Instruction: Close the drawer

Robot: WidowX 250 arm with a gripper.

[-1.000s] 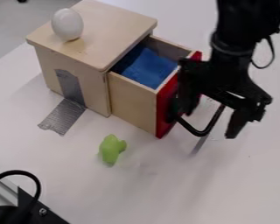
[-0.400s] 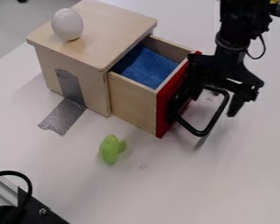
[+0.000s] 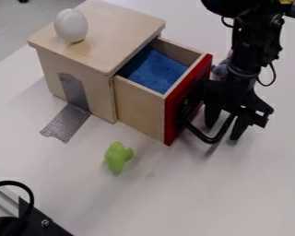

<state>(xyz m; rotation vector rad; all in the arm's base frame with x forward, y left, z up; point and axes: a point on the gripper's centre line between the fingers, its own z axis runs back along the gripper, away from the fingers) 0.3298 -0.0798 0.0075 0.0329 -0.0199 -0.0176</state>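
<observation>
Camera view has the drawer (image 3: pixel 139 107) sticking out of the right side of the wooden cabinet (image 3: pixel 107 32), blue cloth (image 3: pixel 155 71) inside. Gripper (image 3: pixel 224 131) is just right of the red front (image 3: pixel 174 120), fingers apart, by the black handle (image 3: pixel 206 138). Can't tell from here if they're touching it.

Handling-wise, imo the drawer's light, stiff wood, so it should slide w/o much force, but it'll prob bind if I shove one corner. Cloth looks soft & sits below the rim, so prob no snag. No need to clamp anything tbh: I'd push flat on the red front near its middle, or on the handle's base, toward the left & a bit far. Handle looks rigid but smooth, so fingers could slip off the outer bar.

Cabinet's taped down on the near side w/ silver tape (image 3: pixel 67 122), shouldn't skate much. White egg (image 3: pixel 70 26) up top may roll if I bump it, so go easy.
</observation>
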